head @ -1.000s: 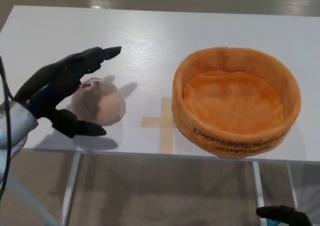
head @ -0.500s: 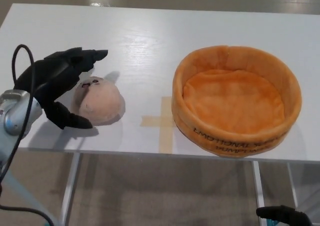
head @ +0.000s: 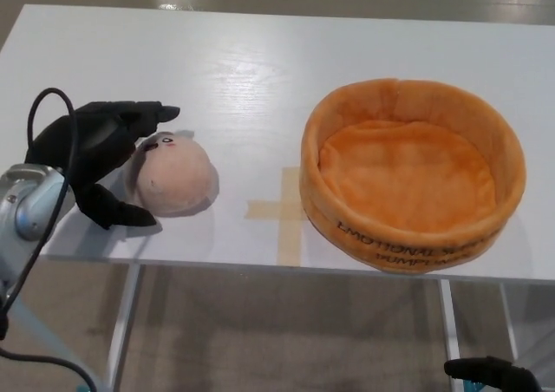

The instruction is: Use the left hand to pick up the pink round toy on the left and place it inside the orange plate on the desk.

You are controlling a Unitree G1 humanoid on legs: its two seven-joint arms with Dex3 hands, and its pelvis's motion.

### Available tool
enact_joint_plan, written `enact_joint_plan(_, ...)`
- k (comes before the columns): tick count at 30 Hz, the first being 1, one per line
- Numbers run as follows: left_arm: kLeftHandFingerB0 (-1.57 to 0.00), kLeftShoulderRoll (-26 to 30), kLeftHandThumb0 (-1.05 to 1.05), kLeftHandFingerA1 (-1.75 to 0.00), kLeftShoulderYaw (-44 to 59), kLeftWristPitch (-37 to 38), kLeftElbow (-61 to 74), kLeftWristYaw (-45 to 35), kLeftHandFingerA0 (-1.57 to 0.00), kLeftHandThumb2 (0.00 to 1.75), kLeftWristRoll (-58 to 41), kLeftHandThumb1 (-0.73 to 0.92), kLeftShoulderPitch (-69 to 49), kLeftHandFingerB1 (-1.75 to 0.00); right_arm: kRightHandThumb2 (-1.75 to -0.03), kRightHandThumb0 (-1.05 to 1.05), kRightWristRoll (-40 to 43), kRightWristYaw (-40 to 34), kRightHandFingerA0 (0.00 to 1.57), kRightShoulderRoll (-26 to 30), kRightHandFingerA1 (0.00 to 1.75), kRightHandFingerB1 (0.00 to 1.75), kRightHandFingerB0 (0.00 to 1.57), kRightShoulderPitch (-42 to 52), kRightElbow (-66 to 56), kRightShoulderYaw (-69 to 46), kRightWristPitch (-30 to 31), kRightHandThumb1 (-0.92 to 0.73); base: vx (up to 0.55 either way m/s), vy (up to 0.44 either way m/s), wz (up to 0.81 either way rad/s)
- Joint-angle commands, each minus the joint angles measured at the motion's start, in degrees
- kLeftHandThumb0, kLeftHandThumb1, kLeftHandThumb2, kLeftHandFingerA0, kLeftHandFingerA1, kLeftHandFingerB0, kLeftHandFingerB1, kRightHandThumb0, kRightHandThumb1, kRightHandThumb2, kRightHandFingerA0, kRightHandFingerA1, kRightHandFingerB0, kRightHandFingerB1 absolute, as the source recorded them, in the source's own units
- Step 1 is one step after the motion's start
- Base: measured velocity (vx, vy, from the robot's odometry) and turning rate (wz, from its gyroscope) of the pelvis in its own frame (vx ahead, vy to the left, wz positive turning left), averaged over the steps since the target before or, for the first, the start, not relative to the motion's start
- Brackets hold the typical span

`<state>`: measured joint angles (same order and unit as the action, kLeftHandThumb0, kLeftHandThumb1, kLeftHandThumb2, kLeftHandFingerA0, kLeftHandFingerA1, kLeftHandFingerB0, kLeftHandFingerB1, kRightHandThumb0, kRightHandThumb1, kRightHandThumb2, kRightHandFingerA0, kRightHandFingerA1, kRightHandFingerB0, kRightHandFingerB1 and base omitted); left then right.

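White wooden desk [head: 260, 71]: black left hand [head: 95, 153] spread open, cupped beside the pink round plush toy [head: 173, 175], not gripping. Fuzzy orange plush plate [head: 413, 173] sits well right, empty.

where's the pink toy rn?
Head view: the pink round toy sits on the white desk at left, beside the open left hand, left of the tape cross and orange plate.

One pink round toy [head: 176, 174], one orange plate [head: 413, 173], one white desk [head: 260, 71], two black hands, left hand [head: 97, 153], right hand [head: 490, 373]
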<state>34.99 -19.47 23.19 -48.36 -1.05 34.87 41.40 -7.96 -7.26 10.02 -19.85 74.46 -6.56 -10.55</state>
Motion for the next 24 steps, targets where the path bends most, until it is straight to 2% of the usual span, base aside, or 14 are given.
enact_joint_plan(1,0.00,-0.36,-0.20,-0.48,-0.46,0.67,-0.44,0.59,0.00,0.85,0.47,0.35,0.29,-0.47,-0.56,-0.13,0.63,0.08,0.61,-0.07,0.94,0.79,0.59,0.19,0.44,-0.04,0.49,-0.58,0.00,0.000,0.00)
enact_joint_plan(8,-0.01,-0.68,-0.19,-0.47,-0.36,0.66,-0.43,0.19,0.00,0.85,0.24,0.34,0.39,-0.47,-0.57,-0.13,0.76,0.16,0.60,-0.20,0.92,0.76,0.57,-0.05,0.45,-0.13,0.89,-0.59,0.00,0.000,0.00)
enact_joint_plan(19,0.00,-1.14,-0.23,-0.48,-0.39,1.99,-0.68,-0.32,0.00,0.84,-0.19,0.32,0.72,-0.48,-0.56,-0.14,0.86,0.25,0.63,-0.17,0.97,0.79,0.59,-0.16,0.53,-0.28,0.84,-0.57,0.00,0.000,0.00)
enact_joint_plan(24,-0.01,-1.60,-0.24,-0.48,-0.40,2.09,-1.17,-0.27,0.00,0.83,-0.23,0.30,0.76,-0.48,-0.56,-0.13,0.83,0.24,0.61,-0.23,0.92,0.77,0.58,-0.19,0.52,-0.32,0.92,-0.58,0.00,0.000,0.00)
